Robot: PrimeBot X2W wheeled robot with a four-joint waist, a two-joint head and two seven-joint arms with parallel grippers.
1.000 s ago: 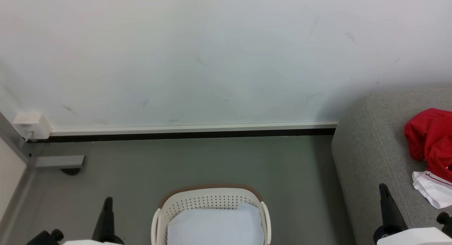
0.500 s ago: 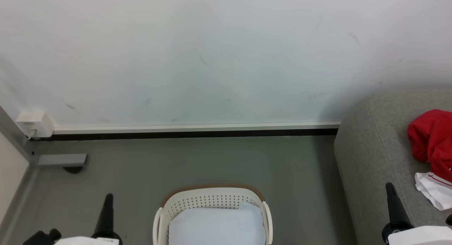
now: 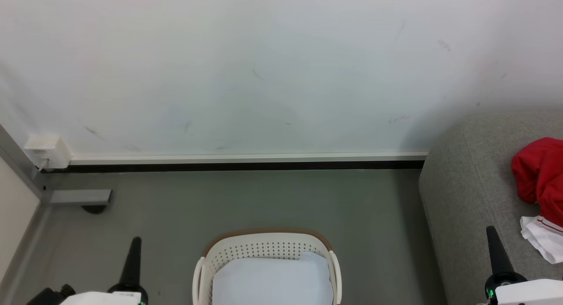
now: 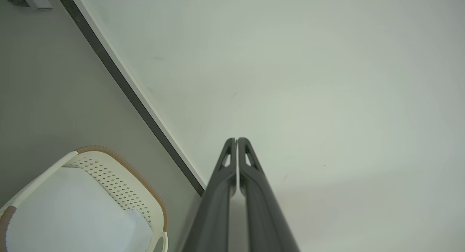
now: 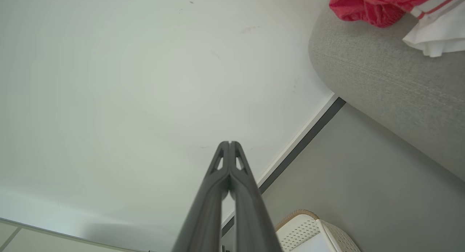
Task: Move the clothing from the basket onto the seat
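The cream basket with a brown rim stands on the floor at the bottom centre and holds a flat pale bluish pad; its wall and corner show in the wrist views. Red clothing with a white trimmed part lies on the grey seat at the right, also seen as red clothing on the seat. My left gripper points up left of the basket, shut and empty. My right gripper rises in front of the seat, shut and empty.
A white wall with a pale skirting runs behind the grey floor. A small white box sits on the wall at the left, above a grey metal foot.
The whole head view has drifted a little, so everything sits slightly further right: the camera moved. Both grippers stay shut, and the clothing and basket lie as before.
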